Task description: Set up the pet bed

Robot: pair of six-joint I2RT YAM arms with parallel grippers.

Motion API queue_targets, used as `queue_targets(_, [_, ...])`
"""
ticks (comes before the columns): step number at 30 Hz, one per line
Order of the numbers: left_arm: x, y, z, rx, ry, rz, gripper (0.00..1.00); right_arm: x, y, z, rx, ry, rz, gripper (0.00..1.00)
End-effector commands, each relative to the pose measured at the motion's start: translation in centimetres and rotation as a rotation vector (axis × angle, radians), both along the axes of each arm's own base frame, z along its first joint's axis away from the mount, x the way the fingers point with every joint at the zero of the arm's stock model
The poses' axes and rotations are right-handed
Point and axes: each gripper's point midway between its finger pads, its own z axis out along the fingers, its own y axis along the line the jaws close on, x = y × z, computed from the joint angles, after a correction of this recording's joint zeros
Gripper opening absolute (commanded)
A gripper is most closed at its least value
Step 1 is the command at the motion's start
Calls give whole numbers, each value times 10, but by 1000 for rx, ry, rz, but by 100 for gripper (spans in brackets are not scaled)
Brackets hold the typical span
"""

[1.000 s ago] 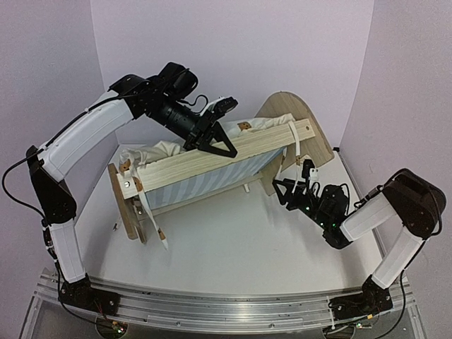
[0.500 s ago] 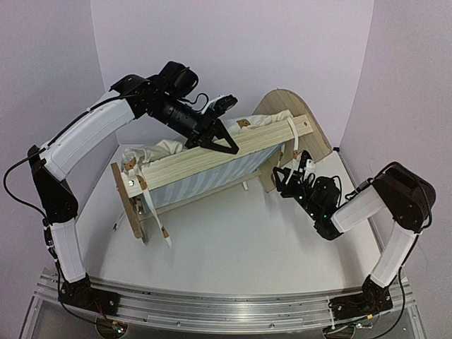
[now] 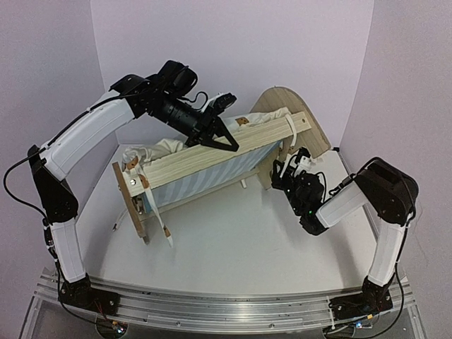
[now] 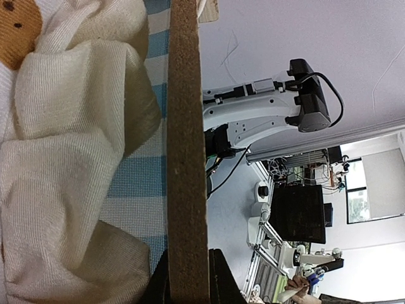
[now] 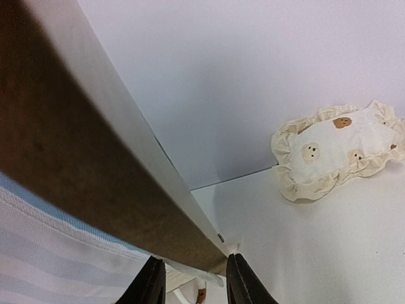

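While left hand (image 3: 227,143) pinches the pet bed (image 3: 205,161), right hand (image 5: 190,277) straddles it (grip unclear).

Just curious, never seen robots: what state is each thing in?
Light-wood pet bed, blue-striped base: tipped on its side.
Cream bear-print cushion: crumpled inside the bed.
Small frilled bear-print pillow: flat on the table.
Left gripper: shut on the pet bed's rail.
Right gripper: jaws straddle a bed board, grip unclear.
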Motion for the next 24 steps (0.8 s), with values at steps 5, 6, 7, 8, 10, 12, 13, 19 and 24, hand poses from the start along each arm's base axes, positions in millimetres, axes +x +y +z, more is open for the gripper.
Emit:
queue_targets(5, [-46, 14, 174, -599, -652, -216, 0, 12, -1, 36, 82, -129, -152, 32])
queue_targets(6, [-47, 15, 174, -600, -653, -217, 0, 13, -3, 34, 85, -124, -169, 30])
queue_targets(7, [-47, 15, 175, -601, -653, -217, 0, 14, -6, 32, 92, -119, -190, 25])
queue_targets(8, [-47, 15, 175, -602, -656, -217, 0, 14, -8, 30, 93, -115, -199, 20])
queue_targets(10, [-48, 16, 175, -601, -658, -218, 0, 14, -9, 28, 97, -109, -207, 11])
queue_targets(12, [-47, 16, 174, -598, -658, -217, 0, 12, -12, 24, 103, -99, -212, 5])
queue_targets(13, [-47, 16, 174, -595, -657, -215, 0, 10, -13, 24, 104, -96, -210, 3])
queue_targets(19, [-44, 15, 170, -583, -658, -208, 0, -5, -16, 18, 81, -75, -167, 0])
queue_targets(24, [-41, 15, 168, -576, -663, -199, 0, -24, -12, 13, 58, -53, -60, 0])
